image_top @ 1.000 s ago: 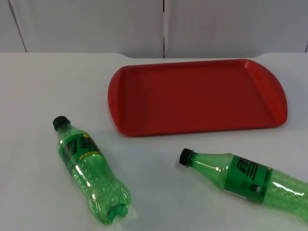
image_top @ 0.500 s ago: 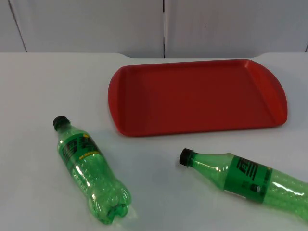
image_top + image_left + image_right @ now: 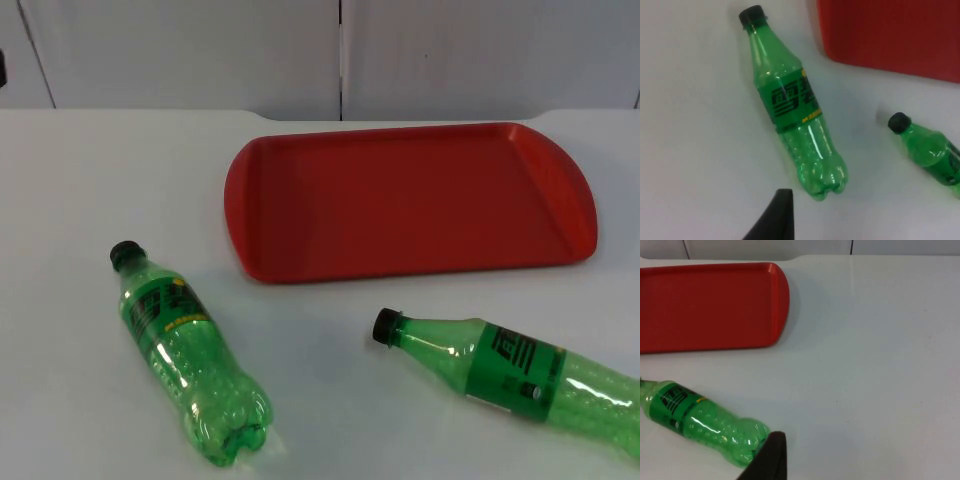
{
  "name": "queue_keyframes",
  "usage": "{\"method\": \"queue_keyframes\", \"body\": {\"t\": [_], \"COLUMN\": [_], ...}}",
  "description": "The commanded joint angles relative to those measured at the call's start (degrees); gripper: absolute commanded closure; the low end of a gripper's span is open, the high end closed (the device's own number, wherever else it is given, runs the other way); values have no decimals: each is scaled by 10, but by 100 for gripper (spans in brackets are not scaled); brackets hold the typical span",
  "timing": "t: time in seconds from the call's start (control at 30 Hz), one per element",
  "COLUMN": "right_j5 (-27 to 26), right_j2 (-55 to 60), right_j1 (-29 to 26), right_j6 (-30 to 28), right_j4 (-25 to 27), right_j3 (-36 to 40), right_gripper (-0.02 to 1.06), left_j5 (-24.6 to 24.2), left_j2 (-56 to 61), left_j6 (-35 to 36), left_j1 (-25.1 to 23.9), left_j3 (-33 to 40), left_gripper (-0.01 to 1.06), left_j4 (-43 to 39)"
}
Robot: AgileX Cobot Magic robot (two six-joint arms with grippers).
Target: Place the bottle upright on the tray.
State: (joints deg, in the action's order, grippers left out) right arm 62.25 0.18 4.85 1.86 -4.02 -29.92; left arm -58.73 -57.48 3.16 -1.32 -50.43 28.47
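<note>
1. You are looking at a red tray [image 3: 410, 200] lying flat on the white table [image 3: 80, 180], close to the grey partition wall [image 3: 180, 50]; nothing is standing on it
2. The left green bottle [image 3: 185, 350] is lying on its side in front of the tray's left end, its black cap [image 3: 123, 254] pointing toward the wall; it is apart from the tray
3. The right green bottle [image 3: 510, 382] is lying on its side in front of the tray, its cap pointing left; the two bottles are well apart
4. The left gripper's fingertip [image 3: 775, 217] is hanging over the table just beside the left bottle's base, holding nothing; how far the jaws are open, you cannot tell
5. The right gripper's fingertip [image 3: 767, 457] is hanging just beside the right bottle's base, touching nothing; its jaws you also cannot tell
</note>
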Motion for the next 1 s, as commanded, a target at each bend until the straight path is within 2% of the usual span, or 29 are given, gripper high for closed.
{"method": "queue_keyframes", "body": {"t": [0.0,0.17,0.2,0.23,0.33,0.37,0.43,0.67,0.77,0.87,0.97], "right_j5": [-5,-5,-5,-5,-5,-5,-5,-5,-5,-5,-5], "right_j2": [-2,-2,-2,-2,-2,-2,-2,-2,-2,-2,-2], "right_j1": [-1,-1,-1,-1,-1,-1,-1,-1,-1,-1,-1], "right_j6": [1,1,1,1,1,1,1,1,1,1,1], "right_j4": [-2,-2,-2,-2,-2,-2,-2,-2,-2,-2,-2], "right_j3": [4,4,4,4,4,4,4,4,4,4,4], "right_gripper": [-1,-1,-1,-1,-1,-1,-1,-1,-1,-1,-1], "left_j5": [16,22,22,17,17,17,26,44,65,98,103], "left_j2": [-8,-63,-63,-85,-132,-132,-169,-279,-309,-341,-356], "left_j6": [24,170,170,218,306,306,340,360,369,407,416], "left_j1": [21,130,130,160,216,216,246,299,305,305,305], "left_j3": [-15,-65,-65,-77,-94,-94,-103,-135,-135,-135,-135], "left_gripper": [0,0,0,0,0,0,0,0,0,0,0], "left_j4": [-2,-137,-137,-185,-246,-246,-255,-258,-268,-285,-294]}}
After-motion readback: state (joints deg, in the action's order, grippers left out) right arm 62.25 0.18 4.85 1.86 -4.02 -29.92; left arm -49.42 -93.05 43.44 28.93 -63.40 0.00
